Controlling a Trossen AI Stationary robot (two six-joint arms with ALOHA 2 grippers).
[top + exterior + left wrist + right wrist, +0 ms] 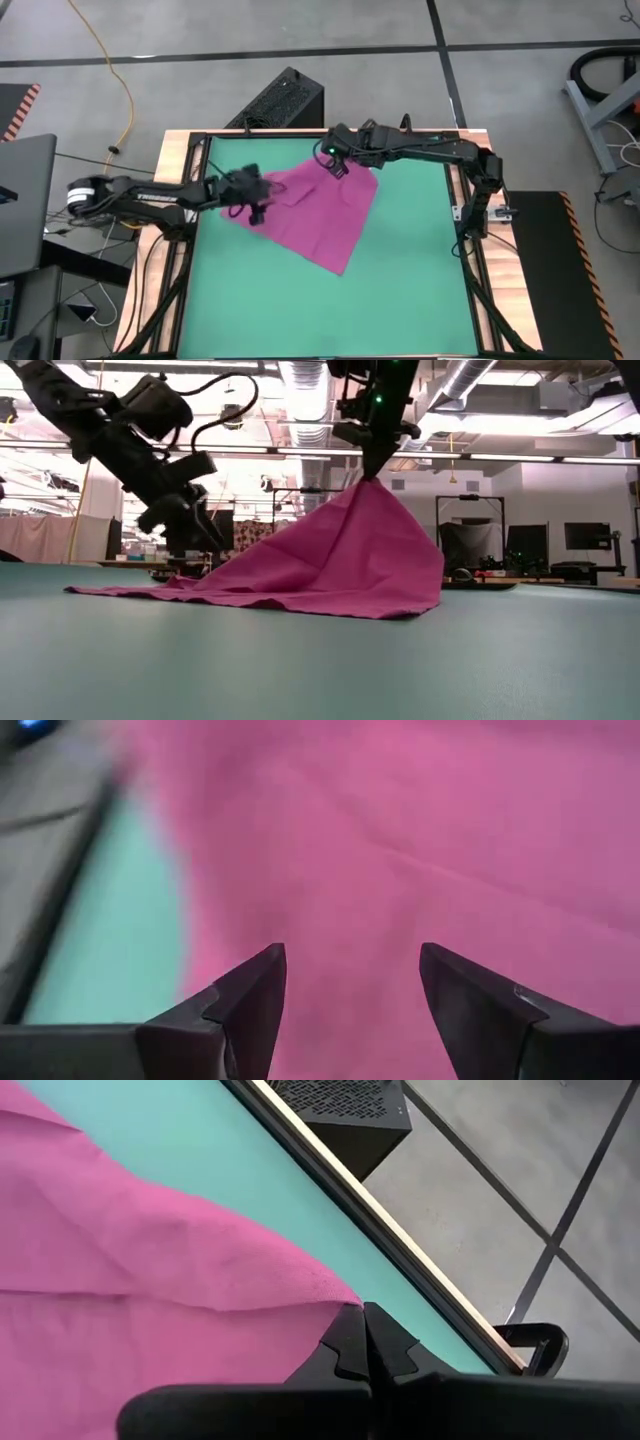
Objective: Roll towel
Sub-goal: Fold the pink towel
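The magenta towel (pixel 320 210) lies spread on the green mat, its far part raised into a peak (pixel 372 485). Its near and left edges (pixel 180 592) rest on the mat. My right gripper (pixel 336 166) is shut on the towel at the far edge, above the mat. My left gripper (pixel 255 196) is open over the towel's left part; in the left wrist view its fingers (pixel 350 970) stand apart above the cloth (pixel 400 840). No white tag shows. My right gripper pinches the towel's far corner (pixel 335 1302) between its two shut fingers, coming from above and pointing down. That corner is lifted clear, and the cloth hangs from it as a tent (pixel 360 550), drawn down to the mat on both sides.
The mat is framed by a black rail and wooden border (pixel 190 150). A black perforated box (pixel 280 100) stands on the floor beyond the far edge. Bare green mat (pixel 400 300) lies toward the near and right sides.
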